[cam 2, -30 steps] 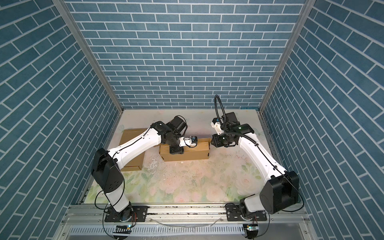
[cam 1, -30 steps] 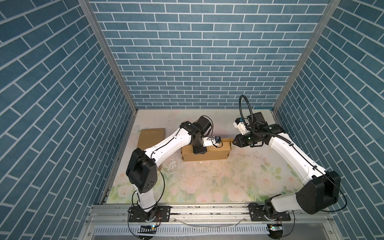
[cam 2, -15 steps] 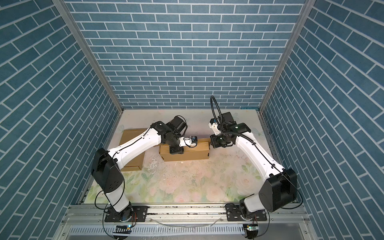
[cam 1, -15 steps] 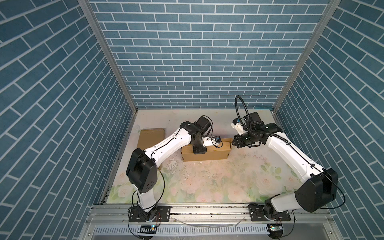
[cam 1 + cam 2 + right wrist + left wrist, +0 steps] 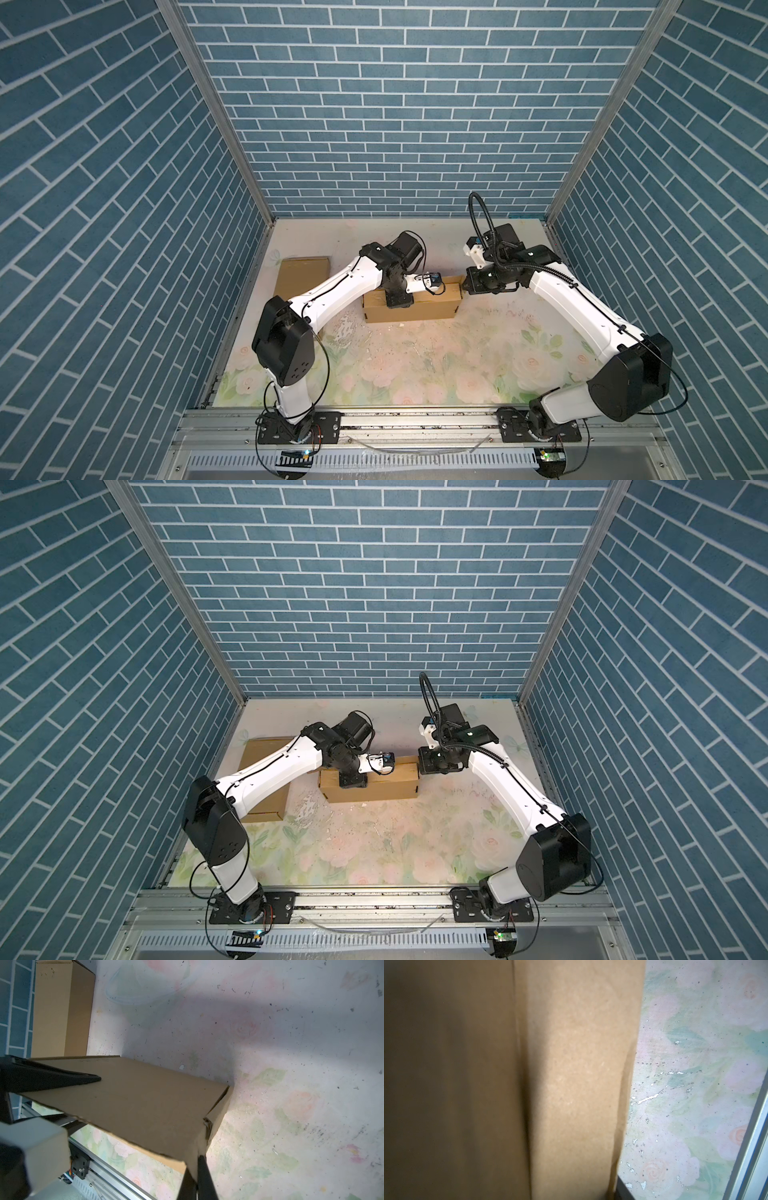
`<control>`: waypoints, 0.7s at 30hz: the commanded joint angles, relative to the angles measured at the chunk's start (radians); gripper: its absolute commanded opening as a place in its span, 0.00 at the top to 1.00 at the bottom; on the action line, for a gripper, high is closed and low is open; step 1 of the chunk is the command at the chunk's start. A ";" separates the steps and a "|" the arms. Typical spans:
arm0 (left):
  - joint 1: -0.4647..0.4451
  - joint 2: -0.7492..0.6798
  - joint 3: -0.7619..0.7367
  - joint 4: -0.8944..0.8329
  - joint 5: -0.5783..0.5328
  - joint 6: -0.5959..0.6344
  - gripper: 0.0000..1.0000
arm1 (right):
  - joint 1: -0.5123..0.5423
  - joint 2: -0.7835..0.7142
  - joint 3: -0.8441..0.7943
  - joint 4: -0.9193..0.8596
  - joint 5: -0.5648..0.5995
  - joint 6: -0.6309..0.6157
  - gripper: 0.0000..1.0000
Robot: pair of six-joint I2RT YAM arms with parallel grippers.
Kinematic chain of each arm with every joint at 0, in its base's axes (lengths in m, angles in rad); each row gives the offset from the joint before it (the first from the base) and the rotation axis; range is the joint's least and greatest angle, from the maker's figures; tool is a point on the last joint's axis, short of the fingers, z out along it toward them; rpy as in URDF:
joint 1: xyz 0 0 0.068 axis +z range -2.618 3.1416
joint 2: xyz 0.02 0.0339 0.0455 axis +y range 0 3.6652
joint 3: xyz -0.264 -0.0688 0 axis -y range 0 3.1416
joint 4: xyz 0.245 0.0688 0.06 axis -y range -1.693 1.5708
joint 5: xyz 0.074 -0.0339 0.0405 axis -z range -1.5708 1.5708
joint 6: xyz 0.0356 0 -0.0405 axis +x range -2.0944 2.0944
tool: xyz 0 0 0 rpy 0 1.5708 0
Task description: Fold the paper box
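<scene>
The paper box stood on the counter a little toward 12 o'clock from its middle, long sides running from 9 to 3 o'clock. A second, closed cardboard box lay apart at about 10 o'clock.

The left hand was planted on the box top in its 9 o'clock half, near the 6 o'clock rim. Its wrist view showed little but close brown card, and its jaws stood partly open.

The right hand was at the box's 3 o'clock end. In the right wrist view, the right hand was pinched fully closed, with a corner of the end panel running in between its fingers.

The step in hand looked like folding that end panel, with the left hand as the anchor. To do it well:

- The left hand probably needed to bear straight down, so the light box could not slide toward 9 o'clock or tip up at 3 o'clock.
- The right hand would do best to swing the card in an arc about its crease. A straight pull would drag the whole box.
- The corner near the grip already looked crumpled. A slow turn with no twist seemed wise, since thin card would likely tear there.
- The pinch caught only a corner, so it could slip; releasing only once the panel lay against the wall seemed safest.
</scene>
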 commanded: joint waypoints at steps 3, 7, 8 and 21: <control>0.004 0.059 -0.017 -0.009 0.014 -0.007 0.53 | 0.006 0.003 0.018 0.014 -0.036 0.098 1.00; 0.004 0.057 -0.015 -0.005 0.011 -0.016 0.53 | 0.006 -0.006 -0.032 0.041 -0.027 0.136 1.00; 0.004 0.057 -0.014 -0.004 0.010 -0.019 0.52 | 0.006 -0.010 -0.040 0.051 -0.028 0.148 1.00; 0.005 0.050 -0.008 0.006 -0.013 -0.033 0.44 | 0.008 -0.029 -0.140 0.095 0.011 0.185 1.00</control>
